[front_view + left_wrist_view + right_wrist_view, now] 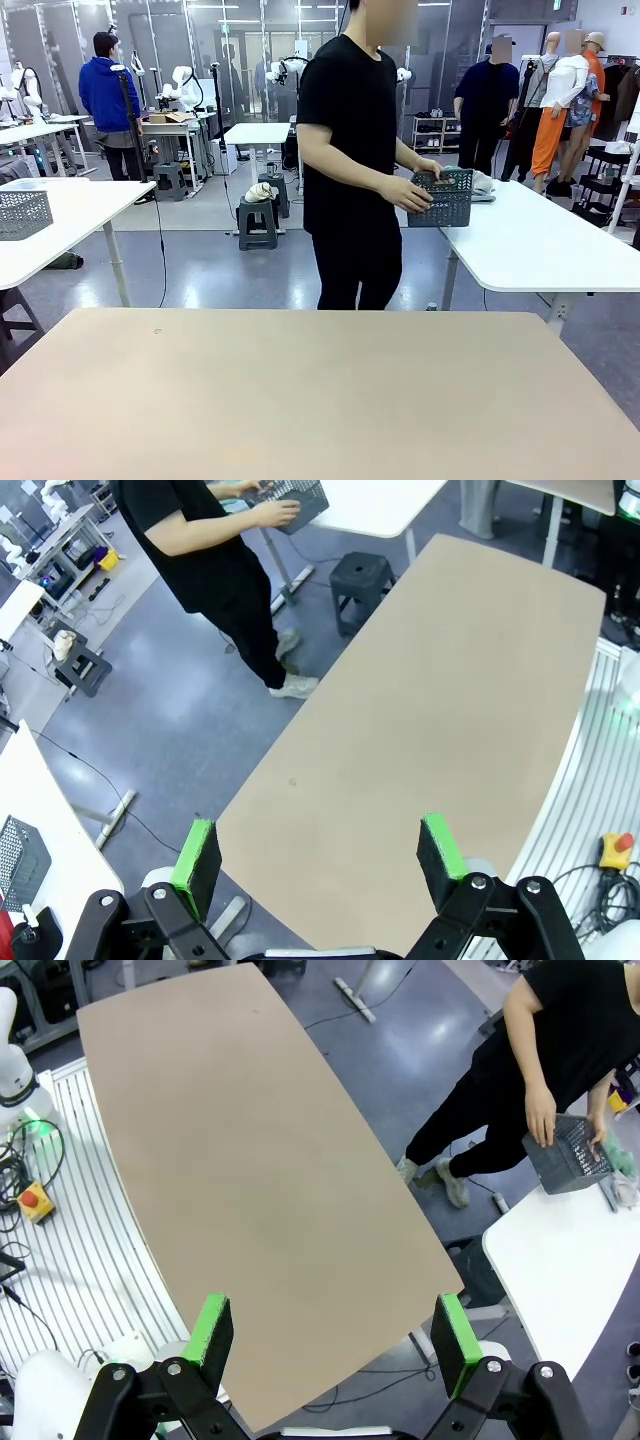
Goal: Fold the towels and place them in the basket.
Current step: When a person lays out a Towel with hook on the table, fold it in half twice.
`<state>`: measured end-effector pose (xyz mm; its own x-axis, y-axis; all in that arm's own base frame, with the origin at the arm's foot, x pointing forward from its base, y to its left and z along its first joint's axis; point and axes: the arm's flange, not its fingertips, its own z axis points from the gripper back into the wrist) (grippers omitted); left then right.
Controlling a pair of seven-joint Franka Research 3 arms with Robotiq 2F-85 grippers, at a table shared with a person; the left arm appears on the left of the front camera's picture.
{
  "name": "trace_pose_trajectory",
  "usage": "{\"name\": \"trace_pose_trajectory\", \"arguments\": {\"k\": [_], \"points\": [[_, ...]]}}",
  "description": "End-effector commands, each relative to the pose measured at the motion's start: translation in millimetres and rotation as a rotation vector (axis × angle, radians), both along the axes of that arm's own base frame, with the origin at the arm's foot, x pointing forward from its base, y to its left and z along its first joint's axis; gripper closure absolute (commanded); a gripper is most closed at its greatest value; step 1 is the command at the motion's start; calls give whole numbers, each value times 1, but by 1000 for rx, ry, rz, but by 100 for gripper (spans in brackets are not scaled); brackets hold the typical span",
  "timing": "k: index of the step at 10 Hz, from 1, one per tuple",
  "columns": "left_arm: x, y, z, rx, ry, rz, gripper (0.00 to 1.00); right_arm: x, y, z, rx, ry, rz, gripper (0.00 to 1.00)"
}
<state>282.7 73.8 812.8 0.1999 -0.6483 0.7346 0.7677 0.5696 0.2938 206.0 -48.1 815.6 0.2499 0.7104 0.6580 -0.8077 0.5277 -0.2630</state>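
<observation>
The left gripper (318,845) and right gripper (335,1330) hang spread wide over the beige tabletop (300,390), well apart from the dark grey perforated rectangular basket (442,198) that a person (350,150) holds at the corner of a white table (540,245).

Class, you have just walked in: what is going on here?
A person in black stands beyond the beige table, holding the dark grey basket at the edge of a white table behind. The left pincer and the right pincer both hang open above the beige table, holding nothing.
</observation>
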Motion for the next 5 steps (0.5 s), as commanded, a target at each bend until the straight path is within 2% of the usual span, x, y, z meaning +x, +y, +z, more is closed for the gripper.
{"name": "trace_pose_trajectory", "arguments": {"k": [1,5], "points": [[-3,-3,4,10,34,10,0,-1,0,3,-28,3,20,0],[-2,-3,2,21,68,24,0,-1,0,3,-41,-3,13,0]]}}
